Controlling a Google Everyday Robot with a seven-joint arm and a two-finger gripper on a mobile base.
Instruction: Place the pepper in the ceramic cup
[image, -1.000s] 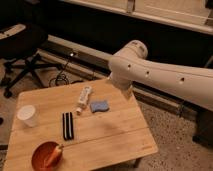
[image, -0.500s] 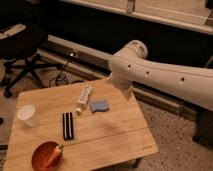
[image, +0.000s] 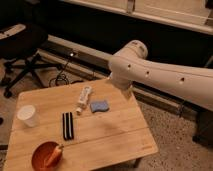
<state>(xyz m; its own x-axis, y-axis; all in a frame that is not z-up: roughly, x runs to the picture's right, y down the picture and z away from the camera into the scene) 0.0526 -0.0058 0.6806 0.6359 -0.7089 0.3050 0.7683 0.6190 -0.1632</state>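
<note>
The orange-red pepper (image: 54, 154) lies inside a round orange-brown bowl (image: 39, 160) at the table's front left corner. The white ceramic cup (image: 28, 115) stands upright near the left edge, apart from the bowl. My gripper (image: 126, 93) hangs below the bend of the white arm (image: 150, 75), over the table's far right edge and well away from both pepper and cup. It is mostly hidden by the arm, stands open, and I see nothing in it.
On the wooden table (image: 115, 135) lie a black ribbed block (image: 67, 125), a blue sponge (image: 99, 106) and a white tube (image: 84, 98). A black office chair (image: 22, 55) and floor cables stand behind the table's left side.
</note>
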